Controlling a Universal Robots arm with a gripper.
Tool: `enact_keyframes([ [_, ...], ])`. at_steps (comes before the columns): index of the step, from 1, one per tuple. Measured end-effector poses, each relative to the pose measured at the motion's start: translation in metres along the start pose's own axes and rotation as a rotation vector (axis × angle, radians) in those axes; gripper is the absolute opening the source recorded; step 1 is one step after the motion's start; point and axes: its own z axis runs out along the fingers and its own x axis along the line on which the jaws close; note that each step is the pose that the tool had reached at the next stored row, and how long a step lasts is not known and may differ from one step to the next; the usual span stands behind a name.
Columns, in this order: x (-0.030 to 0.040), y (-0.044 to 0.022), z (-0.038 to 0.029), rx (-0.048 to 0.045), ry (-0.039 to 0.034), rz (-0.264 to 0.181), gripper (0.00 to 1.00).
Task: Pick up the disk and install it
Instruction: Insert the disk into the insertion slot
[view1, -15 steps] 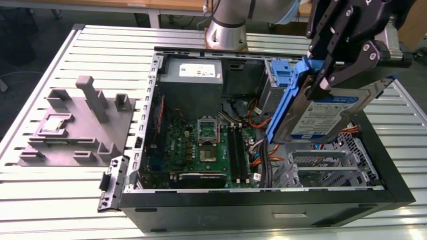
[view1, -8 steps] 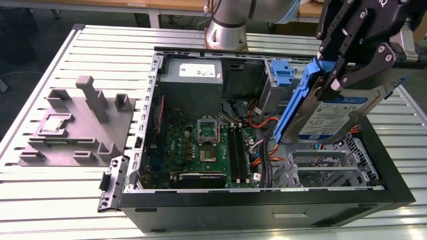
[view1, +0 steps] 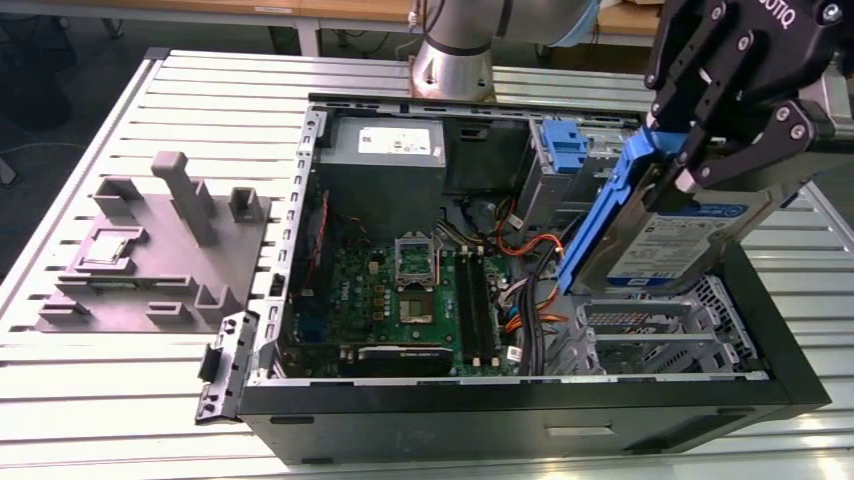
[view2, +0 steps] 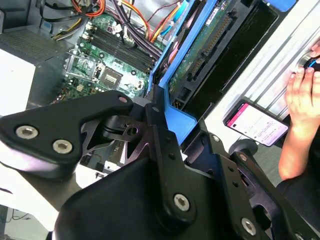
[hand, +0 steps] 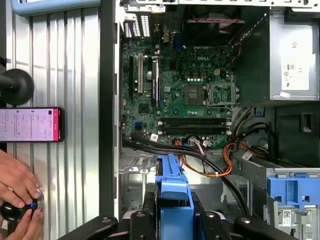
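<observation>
The disk (view1: 678, 242), silver-grey with a white-and-blue label and a blue carrier frame, hangs tilted on edge over the open computer case (view1: 534, 398) at the exterior view's right. My gripper (view1: 703, 165) is shut on its upper end. Both wrist views look along the blue frame (hand: 172, 192) between the black fingers (view2: 155, 112); the second wrist view also shows the disk's green circuit board (view2: 205, 45). Directly below the disk sits the metal drive cage (view1: 654, 335), and the disk is apart from it.
Inside the case lie the motherboard (view1: 407, 290), a power supply (view1: 380, 150), orange and black cables (hand: 220, 165) and an upright blue bracket (view1: 567, 150). A grey fixture (view1: 154, 250) stands on the slatted table at the exterior view's left. A person's hand (hand: 17, 185) and a phone (hand: 30, 124) rest beside the case.
</observation>
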Motion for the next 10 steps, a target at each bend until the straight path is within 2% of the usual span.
enact_keyframes([
  [10,0.0020,-0.0093,0.0037,0.0000,0.0017,0.000,0.36],
])
